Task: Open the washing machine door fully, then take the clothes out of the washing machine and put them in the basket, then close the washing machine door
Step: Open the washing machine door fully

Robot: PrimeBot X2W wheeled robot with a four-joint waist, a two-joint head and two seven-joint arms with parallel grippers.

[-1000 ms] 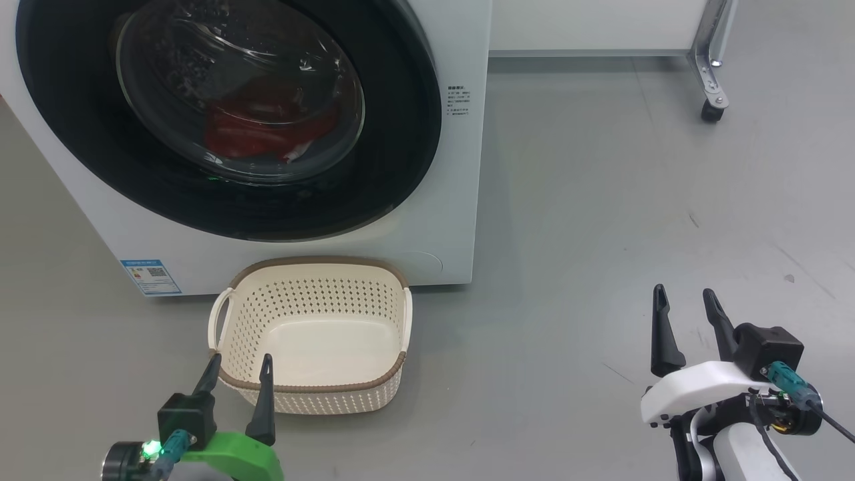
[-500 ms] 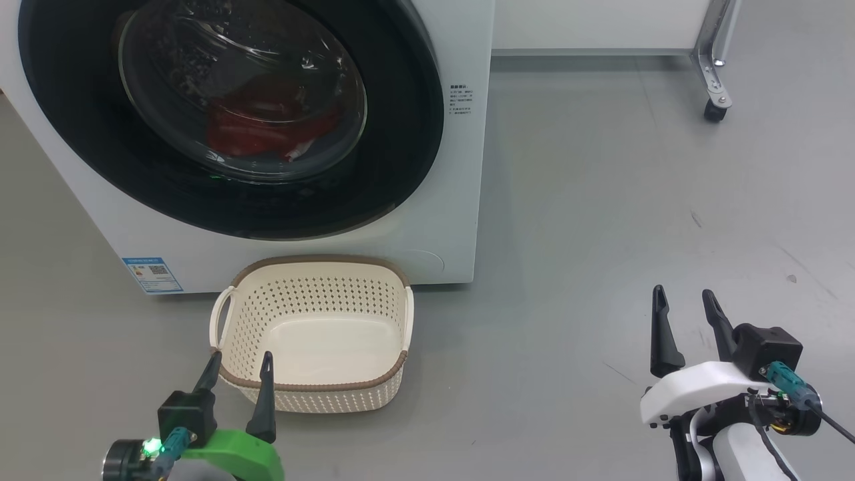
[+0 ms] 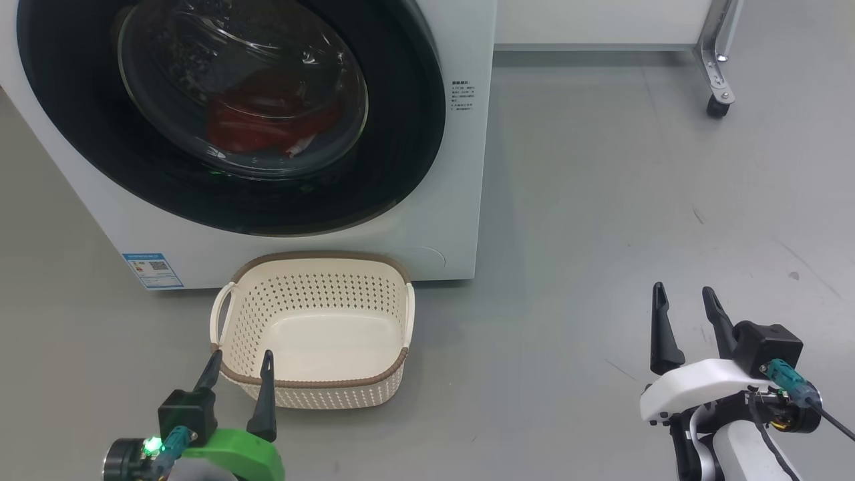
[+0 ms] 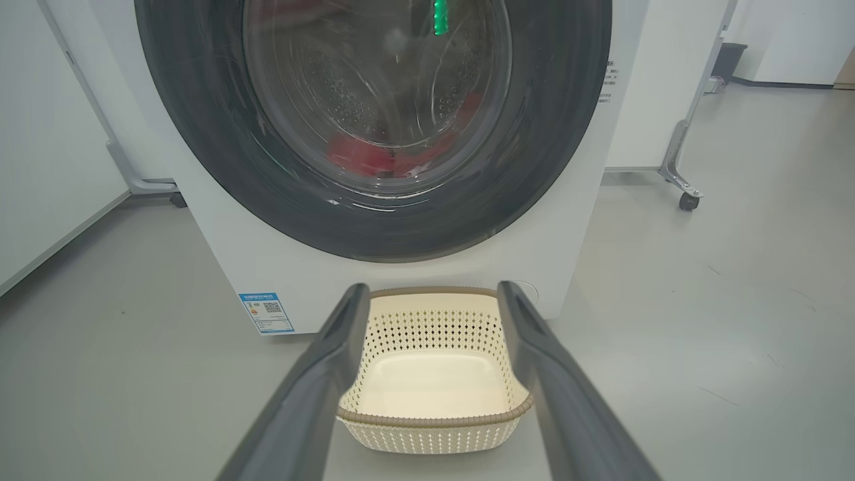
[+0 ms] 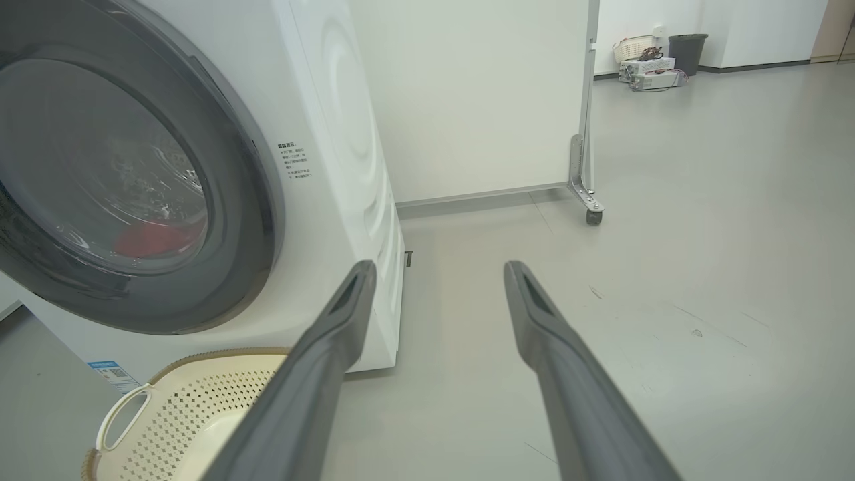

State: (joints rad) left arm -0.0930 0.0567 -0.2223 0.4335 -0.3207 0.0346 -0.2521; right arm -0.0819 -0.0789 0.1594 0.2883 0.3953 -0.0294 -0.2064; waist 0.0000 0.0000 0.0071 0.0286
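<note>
Grey floor point(image 3: 601, 200), white wheeled panel point(image 3: 601, 20) behind right. Washer point(image 3: 461, 200) door point(image 3: 401, 133) shut, blocking drum; red clothes point(image 3: 260, 123) inside, seen through glass. Basket point(image 3: 314, 257) on floor just before washer, below door, bare bottom showing. Left pincer point(image 3: 241, 355) spread, tips at basket's near rim. Right pincer point(image 3: 684, 288) spread over floor, well apart from washer.

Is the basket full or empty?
Empty: the basket shows a bare cream bottom; the red clothes sit behind the shut washing machine door.
</note>
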